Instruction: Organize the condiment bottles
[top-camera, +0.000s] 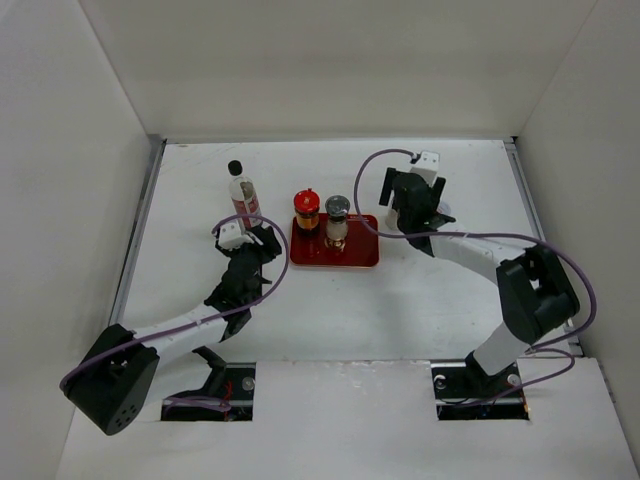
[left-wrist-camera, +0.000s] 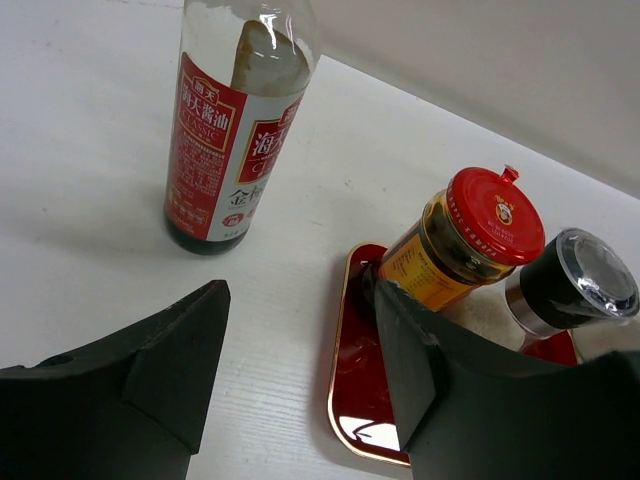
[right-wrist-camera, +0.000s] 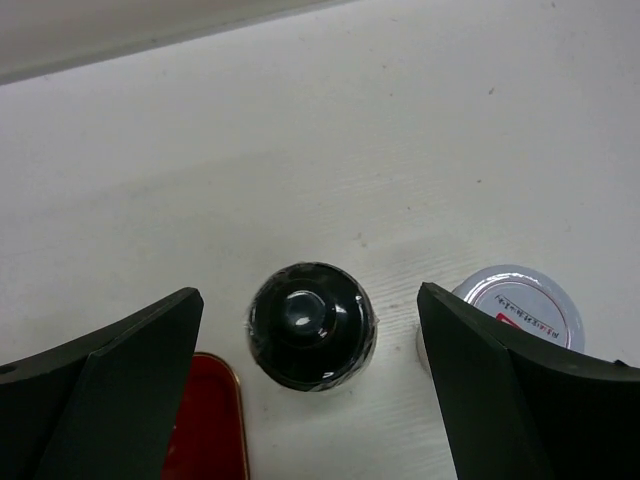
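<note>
risk: right gripper (right-wrist-camera: 308, 298), jaws wide, hangs straight over the black-capped bottle (right-wrist-camera: 312, 326). the silver-lidded jar (right-wrist-camera: 520, 305) stands just beside one finger, so a descent could knock it. both sit on the table just right of the tray (top-camera: 360, 252). left gripper (left-wrist-camera: 300, 365), part open and empty, points low at the tall bottle (left-wrist-camera: 235, 130), far-left of the tray. a clip could topple it. red-capped jar (left-wrist-camera: 470, 235) and clear-topped jar (left-wrist-camera: 575, 285) stand on the tray.

Arms (top-camera: 185, 335): white links, blk joints, purple cables (top-camera: 593, 300); end effector fingers (left-wrist-camera: 170, 370) matte blk wedges.
</note>
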